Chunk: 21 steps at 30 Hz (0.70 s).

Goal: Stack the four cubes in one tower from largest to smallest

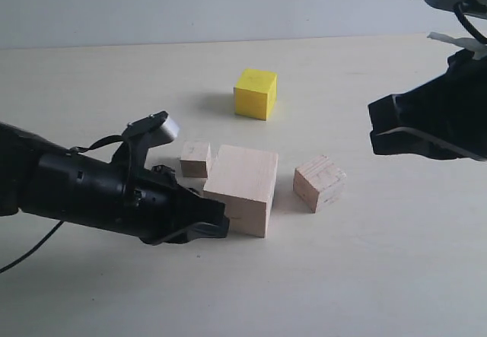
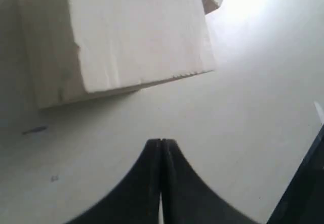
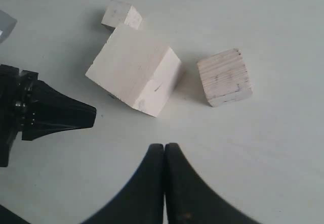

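Left wrist view shows my left gripper [image 2: 161, 142] with jaws pressed together and empty, the large cube [image 2: 126, 32] just ahead of the tips (likely for a nudge, not a grasp). My right gripper [image 3: 164, 147], likewise closed, hangs short of the medium cube [image 3: 224, 77]; small cube [image 3: 120, 15] and yellow cube [image 1: 255, 93] lie beyond, unstacked.

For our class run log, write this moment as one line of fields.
stage: nothing stacked | left gripper: shut, empty, close to large wood cube, not touching | right gripper: shut, empty | yellow cube: standing alone
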Tool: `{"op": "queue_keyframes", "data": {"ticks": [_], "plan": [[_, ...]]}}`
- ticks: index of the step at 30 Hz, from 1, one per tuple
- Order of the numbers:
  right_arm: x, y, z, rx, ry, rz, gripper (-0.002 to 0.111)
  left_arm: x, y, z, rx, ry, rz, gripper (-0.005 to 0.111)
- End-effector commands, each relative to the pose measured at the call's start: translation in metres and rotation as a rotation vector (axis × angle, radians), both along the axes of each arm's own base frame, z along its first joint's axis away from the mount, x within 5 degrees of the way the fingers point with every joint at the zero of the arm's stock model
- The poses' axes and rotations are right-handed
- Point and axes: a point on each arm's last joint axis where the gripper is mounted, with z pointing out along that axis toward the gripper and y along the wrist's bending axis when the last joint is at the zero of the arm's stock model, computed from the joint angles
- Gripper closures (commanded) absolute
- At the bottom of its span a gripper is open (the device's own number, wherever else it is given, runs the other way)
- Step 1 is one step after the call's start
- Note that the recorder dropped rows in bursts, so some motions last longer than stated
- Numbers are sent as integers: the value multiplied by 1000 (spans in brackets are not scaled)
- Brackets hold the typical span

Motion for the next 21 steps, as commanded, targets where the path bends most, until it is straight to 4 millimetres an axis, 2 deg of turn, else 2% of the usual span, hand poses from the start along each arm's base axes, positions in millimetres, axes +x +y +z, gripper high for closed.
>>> {"op": "queue_keyframes", "data": {"ticks": [1, 11, 21], "plan": [[-1, 0, 4, 6, -15, 4, 108, 9, -11, -5, 10, -15, -15, 107], [-1, 1, 4, 12, -11, 3, 108, 37, -31, -22, 28, -47, -42, 107], [-2, 1, 3, 7, 0, 7, 108, 47, -38, -31, 28, -66, -58, 107]]}}
